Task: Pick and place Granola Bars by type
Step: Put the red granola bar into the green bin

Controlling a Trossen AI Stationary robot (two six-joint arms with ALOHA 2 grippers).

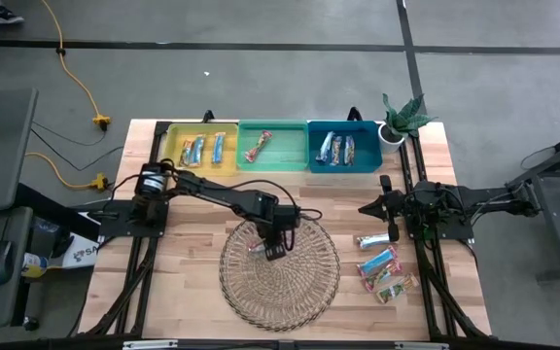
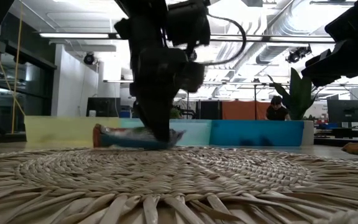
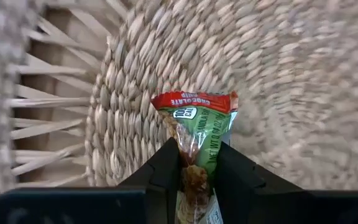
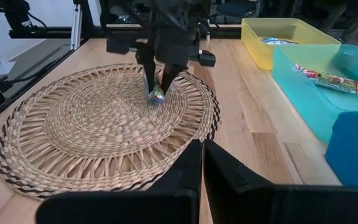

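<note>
A red-topped, green-labelled granola bar (image 3: 196, 134) is pinched by the left gripper (image 3: 194, 165) at centre frame; the right gripper's (image 4: 202, 163) fingers are nearly closed, empty.

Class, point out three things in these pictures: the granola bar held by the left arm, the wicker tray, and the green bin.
granola bar (image 3: 194, 118): left wrist view, on its wrapper above the jaws.
wicker tray (image 1: 304, 292): high view, on bare weave near its rim.
green bin (image 1: 288, 156): high view, on its bare floor.
</note>
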